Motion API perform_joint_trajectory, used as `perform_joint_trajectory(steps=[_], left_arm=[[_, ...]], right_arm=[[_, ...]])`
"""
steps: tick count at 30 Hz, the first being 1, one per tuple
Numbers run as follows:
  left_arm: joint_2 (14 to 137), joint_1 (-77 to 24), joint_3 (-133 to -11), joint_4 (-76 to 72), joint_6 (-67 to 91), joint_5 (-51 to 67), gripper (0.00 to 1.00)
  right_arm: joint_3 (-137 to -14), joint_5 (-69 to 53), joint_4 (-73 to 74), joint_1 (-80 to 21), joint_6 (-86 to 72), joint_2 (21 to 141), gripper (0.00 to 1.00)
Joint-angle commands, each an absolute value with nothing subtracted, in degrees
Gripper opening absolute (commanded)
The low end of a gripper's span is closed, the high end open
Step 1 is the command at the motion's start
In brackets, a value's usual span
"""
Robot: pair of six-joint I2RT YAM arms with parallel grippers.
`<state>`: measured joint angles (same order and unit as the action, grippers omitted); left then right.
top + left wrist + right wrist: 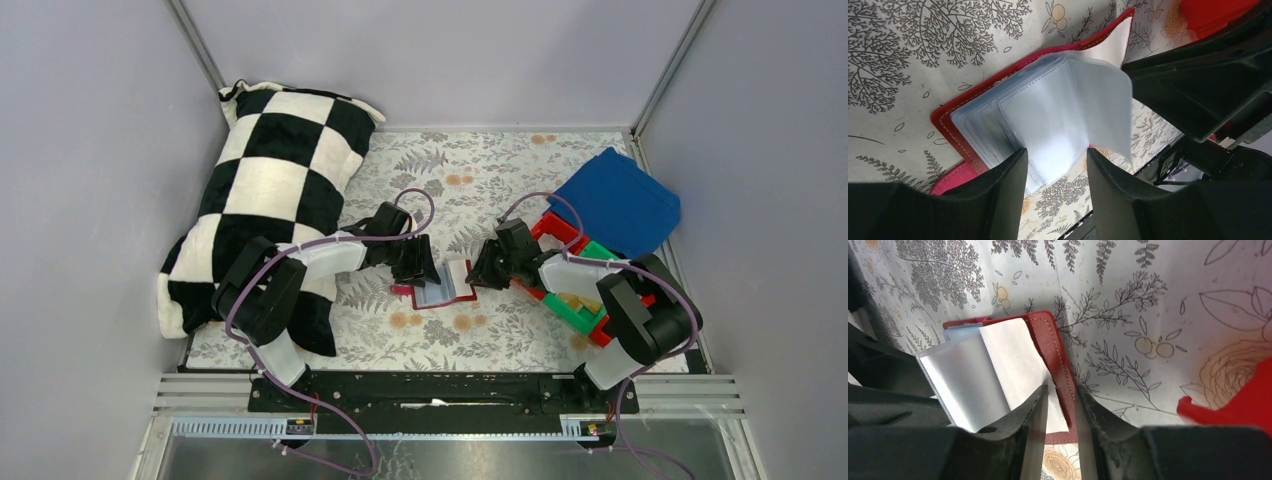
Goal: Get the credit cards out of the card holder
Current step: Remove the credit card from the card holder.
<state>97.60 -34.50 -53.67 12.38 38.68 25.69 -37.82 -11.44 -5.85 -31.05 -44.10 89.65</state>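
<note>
The card holder [440,287] lies open on the flowered cloth, dark red with a fan of clear sleeves [1048,115] inside. No separate credit card can be told apart; the sleeves look pale and hazy, with a pale blue strip [962,332] at their far edge. My left gripper [1055,172] is open, one finger on each side of the sleeves' near corner. My right gripper [1060,405] is closing on the holder's right cover [1050,347], which stands lifted with its white lining showing. In the top view the left gripper [418,268] and right gripper [482,274] flank the holder.
A black-and-white checked pillow [270,190] lies on the left. A blue cloth [620,200] lies at the back right. Red and green bins [575,300] stand under the right arm; a red bin edge [1233,400] shows close to the right gripper.
</note>
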Motion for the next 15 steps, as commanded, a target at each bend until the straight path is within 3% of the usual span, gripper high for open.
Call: perform_joint_trajectory(steps=[1, 6, 15], left_arm=[[98.53, -35.11, -55.40, 11.71, 38.28, 26.21, 0.51], [98.53, -35.15, -56.31, 12.06, 38.14, 26.33, 0.51], [100.41, -35.42, -58.62, 11.93, 38.32, 27.37, 0.51]], right_arm=[[-37.92, -15.02, -7.69, -31.22, -43.33, 93.39, 0.30], [-37.39, -14.78, -7.82, -31.27, -43.68, 93.43, 0.19], [-36.25, -14.72, -8.27, -31.20, -44.13, 92.81, 0.18]])
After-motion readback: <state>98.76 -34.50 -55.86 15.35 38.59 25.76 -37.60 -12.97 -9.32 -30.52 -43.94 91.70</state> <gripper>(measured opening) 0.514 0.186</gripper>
